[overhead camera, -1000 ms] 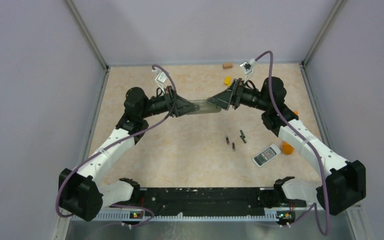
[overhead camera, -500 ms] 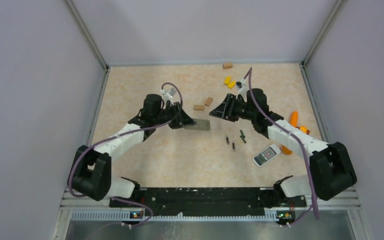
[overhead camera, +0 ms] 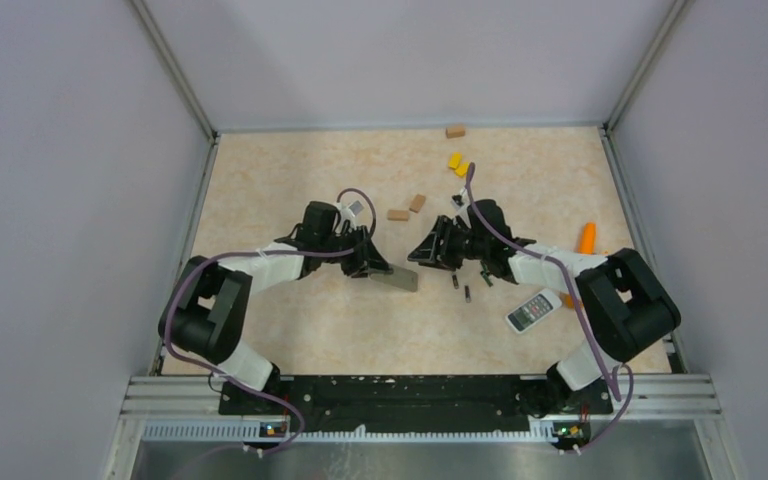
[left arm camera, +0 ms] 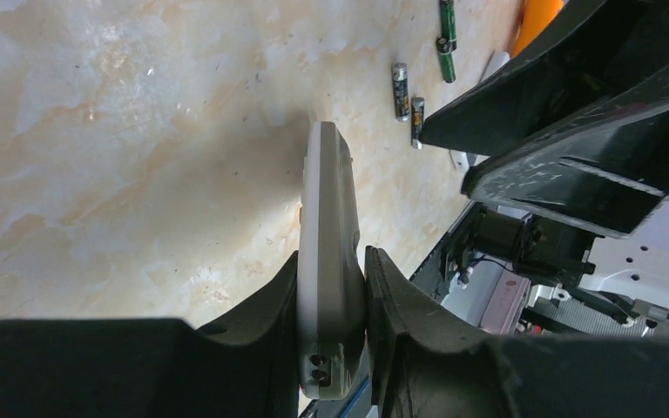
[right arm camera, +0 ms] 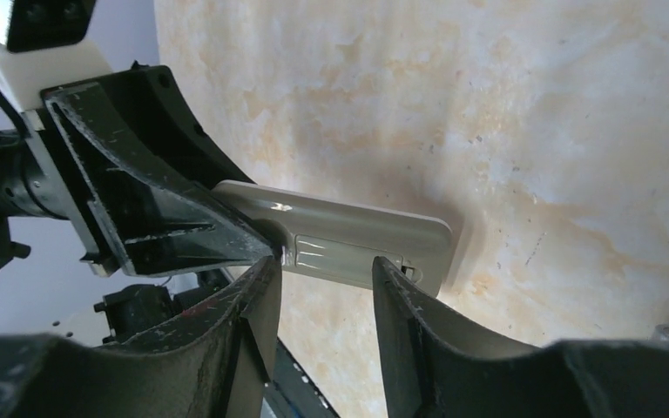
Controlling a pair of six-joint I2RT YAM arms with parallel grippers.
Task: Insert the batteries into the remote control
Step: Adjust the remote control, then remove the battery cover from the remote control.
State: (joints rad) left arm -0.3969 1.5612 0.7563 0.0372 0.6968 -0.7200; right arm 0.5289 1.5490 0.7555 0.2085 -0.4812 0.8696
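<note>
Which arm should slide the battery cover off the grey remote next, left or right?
Right, probably. The right gripper is open and empty, facing the cover; the left gripper is clamped on the remote.

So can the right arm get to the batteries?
Probably yes. The batteries lie bare on the table just by the right gripper, whose jaws are apart and empty. Nothing covers them; it would only have to turn from the remote that the left gripper holds.

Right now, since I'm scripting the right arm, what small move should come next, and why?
Probably ease the right gripper onto the battery cover to slide it off: the left gripper clamps the grey remote, the cover looks shut, and the batteries lie on the table.
</note>
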